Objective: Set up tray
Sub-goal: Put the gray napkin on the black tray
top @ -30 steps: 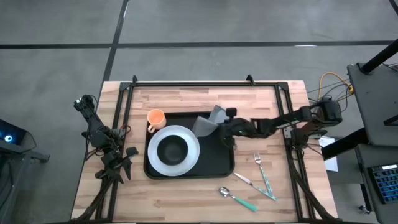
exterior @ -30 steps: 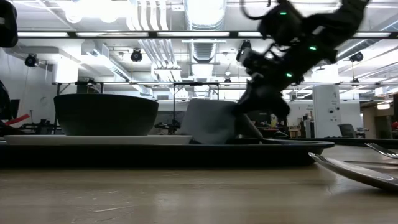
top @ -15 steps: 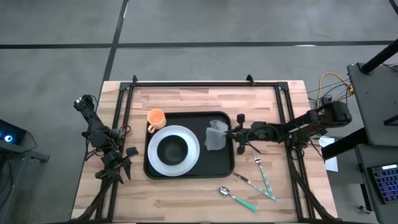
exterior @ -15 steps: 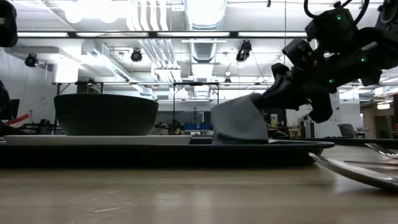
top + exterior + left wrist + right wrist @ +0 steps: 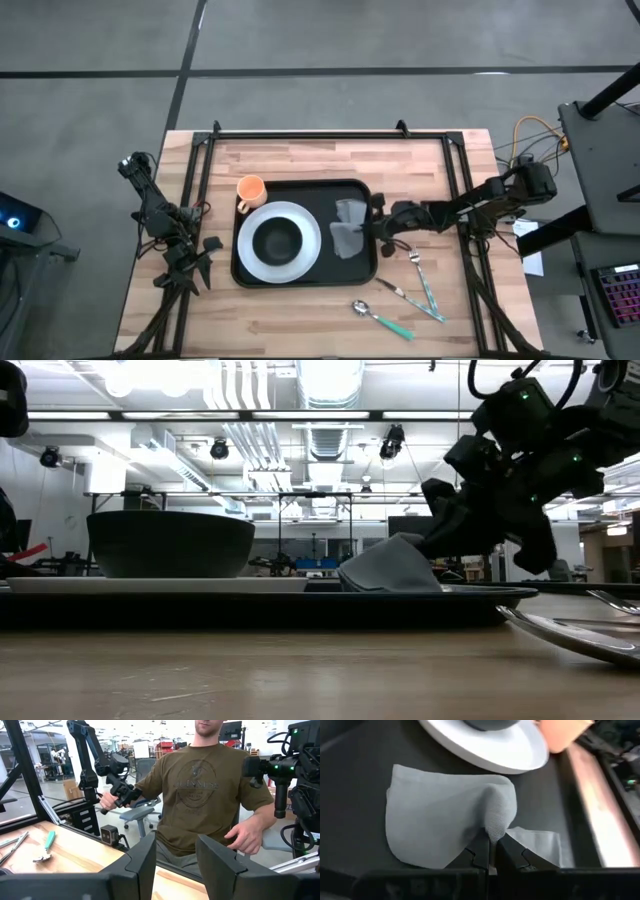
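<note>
the tray [image 5: 300, 275] sits in the middle of the wooden table [image 5: 300, 160], long side running left to right, and it's carrying most of the setting. on its left half lies the white plate [image 5: 255, 262] with the small black bowl [image 5: 277, 240] resting in the centre of it. from table height the bowl [image 5: 170, 543] stands tall on the plate [image 5: 150, 584], with the tray's rim [image 5: 250, 602] a dark band beneath.

over to the right arm: the right gripper [image 5: 372, 228] is down at the tray's right edge, fingers pinched together on a fold of the grey napkin [image 5: 347, 226]. the wrist camera shows it plainly, the two fingertips [image 5: 481, 851] squeezed on a raised ridge of the napkin [image 5: 440, 820], the rest of the cloth spread flat on the tray floor [image 5: 360, 780] just beside the plate [image 5: 490, 745]. in the low view the napkin [image 5: 390, 572] makes a low hump under the gripper [image 5: 440, 540].

an orange cup [image 5: 250, 188] stands on the tray, in its far left corner. the fork [image 5: 418, 262], knife [image 5: 400, 292] and spoon [image 5: 380, 318] lie on the table right of the tray.

the left gripper [image 5: 200, 255] waits off at the table's left edge, fingers [image 5: 145, 860] apart and holding nothing. a person in an olive shirt [image 5: 210, 790] sits beyond the table.
</note>
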`<action>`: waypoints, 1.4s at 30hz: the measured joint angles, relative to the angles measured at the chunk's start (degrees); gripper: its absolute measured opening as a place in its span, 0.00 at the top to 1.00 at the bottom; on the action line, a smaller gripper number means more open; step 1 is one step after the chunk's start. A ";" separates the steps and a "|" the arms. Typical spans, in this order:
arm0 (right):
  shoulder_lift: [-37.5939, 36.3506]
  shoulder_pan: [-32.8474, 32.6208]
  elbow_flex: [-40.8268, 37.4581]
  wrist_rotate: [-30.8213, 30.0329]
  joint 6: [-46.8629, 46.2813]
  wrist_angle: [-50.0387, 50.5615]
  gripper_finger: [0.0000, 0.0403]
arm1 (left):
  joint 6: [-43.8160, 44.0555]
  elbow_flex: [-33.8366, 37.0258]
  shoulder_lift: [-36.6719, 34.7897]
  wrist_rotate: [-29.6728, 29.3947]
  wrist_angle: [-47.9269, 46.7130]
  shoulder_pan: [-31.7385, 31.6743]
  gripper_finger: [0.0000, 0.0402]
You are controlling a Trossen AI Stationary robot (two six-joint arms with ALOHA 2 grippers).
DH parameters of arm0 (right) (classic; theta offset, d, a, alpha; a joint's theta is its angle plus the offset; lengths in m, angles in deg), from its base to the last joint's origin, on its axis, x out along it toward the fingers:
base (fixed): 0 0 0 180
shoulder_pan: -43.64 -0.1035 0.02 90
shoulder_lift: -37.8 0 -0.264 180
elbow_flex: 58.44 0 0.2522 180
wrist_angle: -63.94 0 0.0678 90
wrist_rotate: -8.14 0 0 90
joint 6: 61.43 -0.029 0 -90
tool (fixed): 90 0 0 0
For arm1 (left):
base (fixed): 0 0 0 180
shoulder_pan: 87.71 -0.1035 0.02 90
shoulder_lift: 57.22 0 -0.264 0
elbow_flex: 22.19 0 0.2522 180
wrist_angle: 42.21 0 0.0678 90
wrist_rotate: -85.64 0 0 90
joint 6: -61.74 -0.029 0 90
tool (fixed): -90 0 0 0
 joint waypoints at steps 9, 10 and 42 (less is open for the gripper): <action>-0.17 -2.05 4.12 1.05 -1.53 12.25 0.97 | 0.00 0.00 0.00 0.02 0.00 0.00 0.70; -0.17 -2.13 4.93 1.00 -1.94 14.12 0.96 | 0.02 0.00 0.00 0.02 0.00 -0.01 0.70; 2.67 -1.45 40.54 7.24 -11.17 65.09 0.41 | 0.00 0.00 0.00 0.00 0.00 0.00 0.70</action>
